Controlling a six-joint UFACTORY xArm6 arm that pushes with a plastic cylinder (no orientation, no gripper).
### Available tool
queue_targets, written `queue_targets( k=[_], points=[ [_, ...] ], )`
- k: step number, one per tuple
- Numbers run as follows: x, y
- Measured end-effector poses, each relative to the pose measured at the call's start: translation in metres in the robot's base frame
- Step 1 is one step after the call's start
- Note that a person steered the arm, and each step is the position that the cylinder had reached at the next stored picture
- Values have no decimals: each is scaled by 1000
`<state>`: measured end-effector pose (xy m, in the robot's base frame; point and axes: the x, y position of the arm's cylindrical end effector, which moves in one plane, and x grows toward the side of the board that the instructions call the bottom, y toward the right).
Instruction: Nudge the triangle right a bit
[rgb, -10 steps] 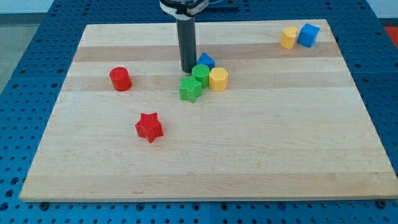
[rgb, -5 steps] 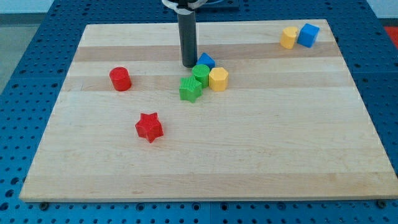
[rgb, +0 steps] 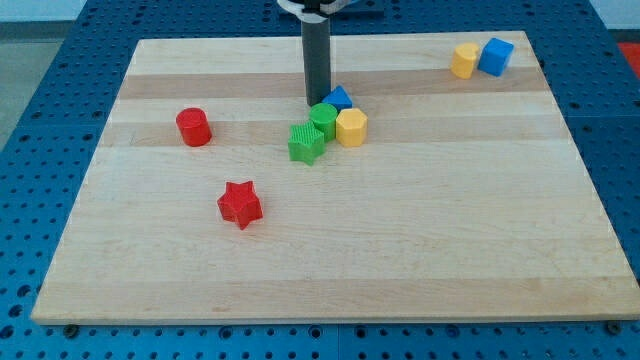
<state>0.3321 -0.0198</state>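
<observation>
The blue triangle (rgb: 340, 98) lies near the board's upper middle, partly behind a green cylinder (rgb: 323, 120) and touching a yellow hexagon block (rgb: 351, 127). A green star block (rgb: 306, 143) sits just below-left of the cylinder. My tip (rgb: 317, 103) stands right at the triangle's left edge, touching or almost touching it, just above the green cylinder.
A red cylinder (rgb: 193, 127) is at the view's left and a red star (rgb: 240, 204) lower left. A yellow block (rgb: 464, 60) and a blue cube (rgb: 495, 56) sit together at the top right of the wooden board (rgb: 330, 260).
My tip has moved to the right, from left of the cluster to the triangle's left edge. The blue triangle has shifted slightly to the right.
</observation>
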Motion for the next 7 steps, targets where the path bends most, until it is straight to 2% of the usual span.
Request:
queue_targets(
  k=[2, 3, 5, 7],
  points=[
    [-17, 0],
    [-45, 15],
    [-102, 116],
    [-124, 217]
  ],
)
